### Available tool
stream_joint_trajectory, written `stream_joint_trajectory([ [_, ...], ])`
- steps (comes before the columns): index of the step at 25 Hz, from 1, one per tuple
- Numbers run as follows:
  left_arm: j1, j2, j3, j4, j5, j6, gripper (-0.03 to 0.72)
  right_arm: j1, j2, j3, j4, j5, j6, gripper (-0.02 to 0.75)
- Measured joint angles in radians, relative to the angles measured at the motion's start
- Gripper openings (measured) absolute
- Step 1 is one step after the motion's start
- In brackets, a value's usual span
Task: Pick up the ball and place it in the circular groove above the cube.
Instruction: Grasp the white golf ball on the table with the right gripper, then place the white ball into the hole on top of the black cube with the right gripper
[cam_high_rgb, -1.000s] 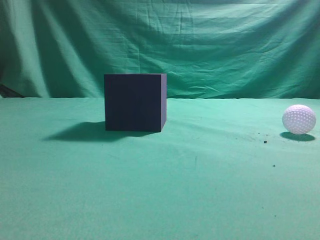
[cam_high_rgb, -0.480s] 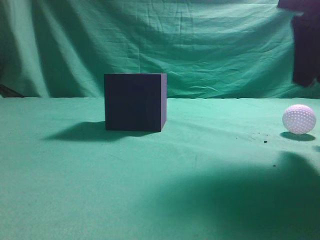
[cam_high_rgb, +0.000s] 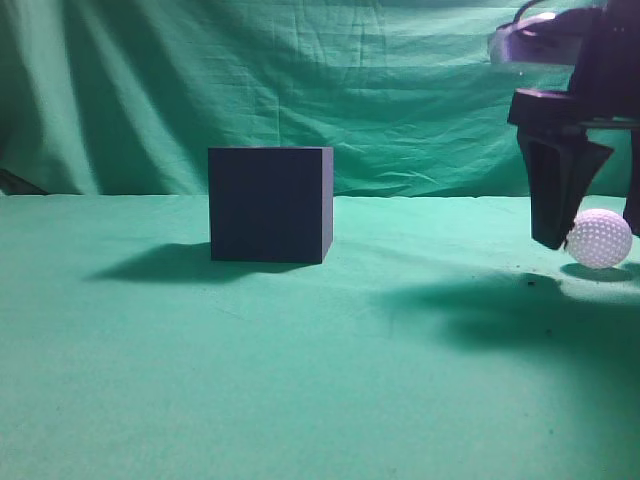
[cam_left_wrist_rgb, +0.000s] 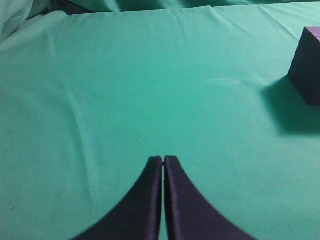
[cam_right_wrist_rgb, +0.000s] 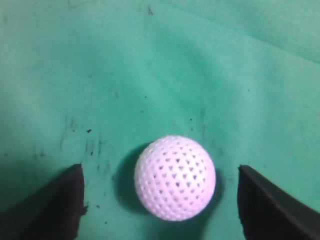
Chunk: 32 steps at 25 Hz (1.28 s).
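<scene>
Golf-ball white, dimpled and faintly pink, the small ball (cam_right_wrist_rgb: 175, 178) rests on the green cloth table cover (cam_high_rgb: 300, 380), at roughly four o'clock from the dark navy matte cube (cam_high_rgb: 270, 205) and well apart from it in the exterior view. The right gripper (cam_right_wrist_rgb: 160, 205) stands with its black fingers (cam_high_rgb: 555, 195) spread wide, one at nine o'clock and one at three o'clock of the ball, neither touching it; that straddle suggests a grasp being lined up. Bare cloth lies all round the ball, so the fingers have room to close. The ball sits close to the right edge of the exterior view, so the cloth's extent there cannot be judged. Only a sliver of the cube's top face is visible, so the groove cannot be confirmed. The left gripper (cam_left_wrist_rgb: 163, 165) hangs over bare cloth with its fingers pressed together, holding nothing, the cube at its two o'clock.
</scene>
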Motion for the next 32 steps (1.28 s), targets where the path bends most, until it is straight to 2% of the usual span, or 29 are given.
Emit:
stream_joint_trajectory([
  [6, 0.000, 0.000, 0.000, 0.000, 0.000, 0.000, 0.000, 0.000, 0.036, -0.002, -0.024, -0.042, 0.015, 0.575],
  [9, 0.000, 0.000, 0.000, 0.000, 0.000, 0.000, 0.000, 0.000, 0.053, -0.002, -0.057, -0.046, 0.069, 0.475],
  [12, 0.000, 0.000, 0.000, 0.000, 0.000, 0.000, 0.000, 0.000, 0.059, -0.002, -0.088, -0.046, 0.122, 0.314],
  [13, 0.000, 0.000, 0.000, 0.000, 0.000, 0.000, 0.000, 0.000, 0.059, -0.006, -0.091, -0.046, 0.127, 0.300],
  [18, 0.000, 0.000, 0.000, 0.000, 0.000, 0.000, 0.000, 0.000, 0.052, -0.089, -0.092, 0.038, 0.133, 0.313],
  [22, 0.000, 0.000, 0.000, 0.000, 0.000, 0.000, 0.000, 0.012, 0.009, -0.214, -0.035, 0.114, 0.100, 0.313],
  [27, 0.000, 0.000, 0.000, 0.000, 0.000, 0.000, 0.000, 0.120, -0.015, -0.387, 0.072, 0.187, 0.047, 0.313],
  [32, 0.000, 0.000, 0.000, 0.000, 0.000, 0.000, 0.000, 0.263, 0.053, -0.533, 0.095, 0.231, 0.032, 0.313],
])
